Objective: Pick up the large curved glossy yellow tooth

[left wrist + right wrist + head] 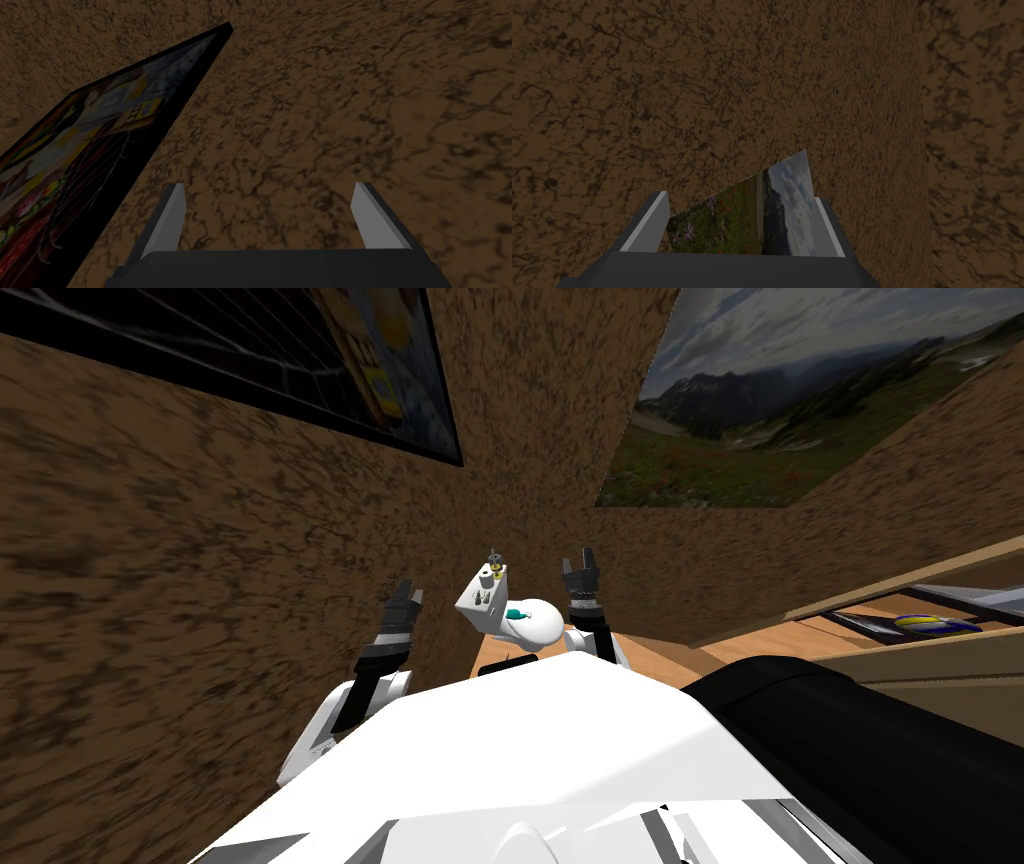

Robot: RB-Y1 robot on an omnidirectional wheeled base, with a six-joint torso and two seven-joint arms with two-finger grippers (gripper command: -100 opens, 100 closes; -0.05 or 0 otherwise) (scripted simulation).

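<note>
The head view is flatly and evenly lit, at a middling brightness. The mottled brown wall (150, 618) is mid-toned, and its pattern smears into long streaks toward the left edge and the corners, where the very wide lens stretches and bends it. The whole picture is rolled. A glossy black rounded surface (870, 738) carries a faint grey sheen along its upper edge. Both wrist views are much dimmer, and in them the same wall is dark, though its veining stays sharp. The light grey blade-like fingers (167, 222) of the left gripper (267, 187) show pale inner faces and dark outer sides.
</note>
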